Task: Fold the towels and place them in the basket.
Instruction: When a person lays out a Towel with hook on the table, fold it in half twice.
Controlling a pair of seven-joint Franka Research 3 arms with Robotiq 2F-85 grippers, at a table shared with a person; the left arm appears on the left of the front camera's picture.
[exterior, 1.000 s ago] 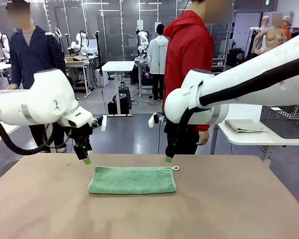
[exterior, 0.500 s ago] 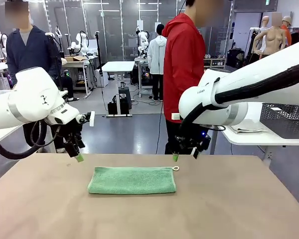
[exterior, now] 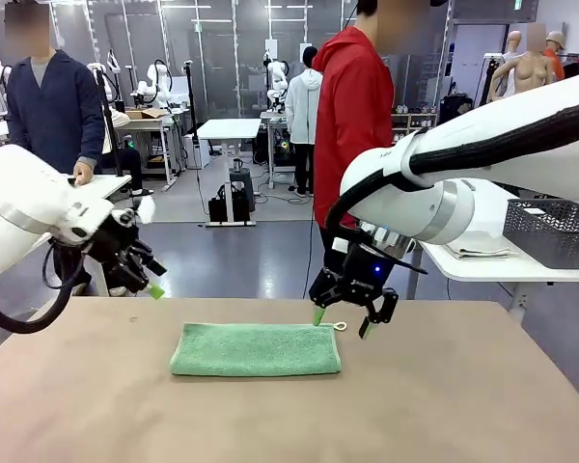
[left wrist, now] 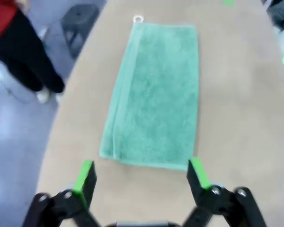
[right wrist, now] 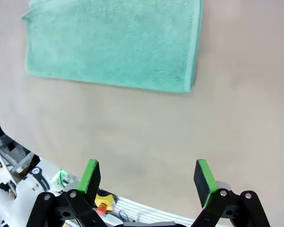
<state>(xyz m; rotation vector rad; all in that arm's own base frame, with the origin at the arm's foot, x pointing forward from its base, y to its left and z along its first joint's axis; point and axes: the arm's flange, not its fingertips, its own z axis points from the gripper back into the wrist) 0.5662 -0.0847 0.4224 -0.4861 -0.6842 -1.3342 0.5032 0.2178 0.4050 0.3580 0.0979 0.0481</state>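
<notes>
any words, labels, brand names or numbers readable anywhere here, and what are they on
No text can be read.
Faint pale print on the black body of the right gripper: too small to read.
White paper sheet on the far pillar: blurred.
Mint green terry towel: no print seen.

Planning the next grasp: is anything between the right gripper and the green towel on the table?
Nothing visible. The right gripper hangs open near the far right corner of the green towel, over bare table. The left gripper, also open, is off beyond the towel's other end.
</notes>
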